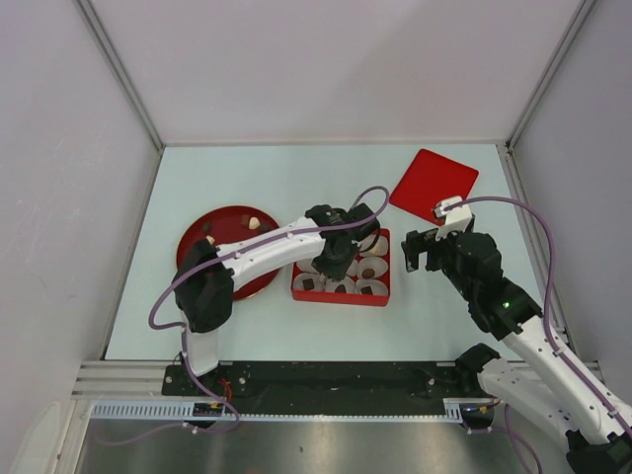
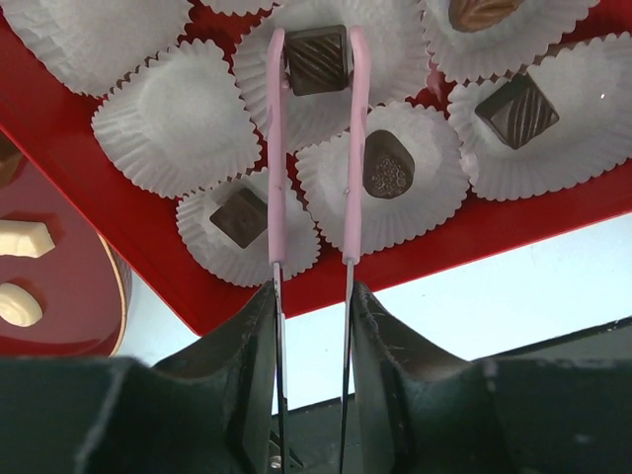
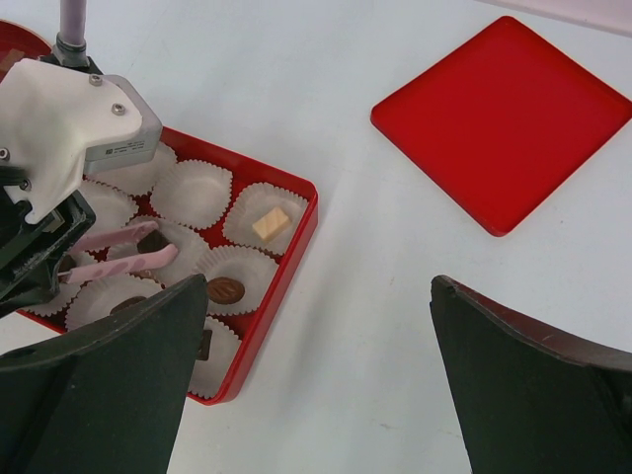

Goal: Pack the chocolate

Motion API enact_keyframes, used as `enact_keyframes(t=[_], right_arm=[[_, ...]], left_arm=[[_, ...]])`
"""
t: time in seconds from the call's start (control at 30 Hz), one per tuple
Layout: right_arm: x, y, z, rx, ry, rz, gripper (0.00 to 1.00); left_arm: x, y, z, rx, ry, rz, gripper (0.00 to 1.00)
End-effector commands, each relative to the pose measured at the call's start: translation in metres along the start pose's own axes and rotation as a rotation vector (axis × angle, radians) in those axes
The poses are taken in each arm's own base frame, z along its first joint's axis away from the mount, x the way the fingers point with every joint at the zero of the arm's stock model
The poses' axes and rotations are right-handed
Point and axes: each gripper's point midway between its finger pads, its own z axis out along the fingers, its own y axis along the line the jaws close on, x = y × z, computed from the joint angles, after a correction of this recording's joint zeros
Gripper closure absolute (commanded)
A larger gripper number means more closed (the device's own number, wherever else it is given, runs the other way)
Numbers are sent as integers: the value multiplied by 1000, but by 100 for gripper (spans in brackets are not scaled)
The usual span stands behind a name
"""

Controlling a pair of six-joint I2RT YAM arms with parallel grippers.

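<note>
Okay, my left jaws are pinched narrow on the pink tongs (image 2: 277,168), and the tongs clamp a ridged dark chocolate (image 2: 317,59) right above a white paper cup (image 2: 400,59) in the red box (image 2: 138,247). I reckon it hangs there so it can drop straight into that cup; whether it touches the paper, I can't tell. My right jaws are spread wide and hold nothing, hovering over the bench (image 3: 395,296) just beside the box, with the red lid (image 3: 499,123) further out. My guess is that arm stands clear until the lid is wanted. Box check: a dark cube (image 2: 237,217), a speckled oval (image 2: 388,166), another ridged dark piece (image 2: 516,109), a tan cube (image 3: 270,223) and a brown round one (image 3: 226,290), each in its own cup, and several cups bare. Cream pieces (image 2: 20,237) lie on the red plate (image 1: 232,217)
</note>
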Motion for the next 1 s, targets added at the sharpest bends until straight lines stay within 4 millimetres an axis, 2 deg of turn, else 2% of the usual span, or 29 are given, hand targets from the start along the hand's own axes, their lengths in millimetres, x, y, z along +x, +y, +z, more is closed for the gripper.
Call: enact_keyframes(t=[0.0, 0.17, 0.3, 0.53, 0.83, 0.87, 0.93, 0.97], right_arm=[[-8, 0, 0, 1, -35, 4, 0], [-9, 1, 0, -2, -40, 3, 0], [-11, 0, -2, -1, -46, 4, 0], [-11, 0, -2, -1, -46, 4, 0], [-11, 2, -2, -8, -47, 6, 0], [-11, 2, -2, -10, -45, 4, 0], [-11, 3, -2, -14, -47, 6, 1], [-11, 3, -1, -16, -45, 7, 0]], left_arm=[[-11, -2, -11, 4, -65, -35, 62], [-16, -3, -20, 19, -92, -46, 58], [-21, -1, -34, 29, -124, -59, 58], [-21, 23, -71, 24, -200, -126, 60], [14, 69, -87, -29, -204, -260, 60], [23, 74, -83, -42, -185, -278, 60], [32, 88, -86, -58, -190, -321, 60], [42, 93, -81, -72, -166, -341, 60]])
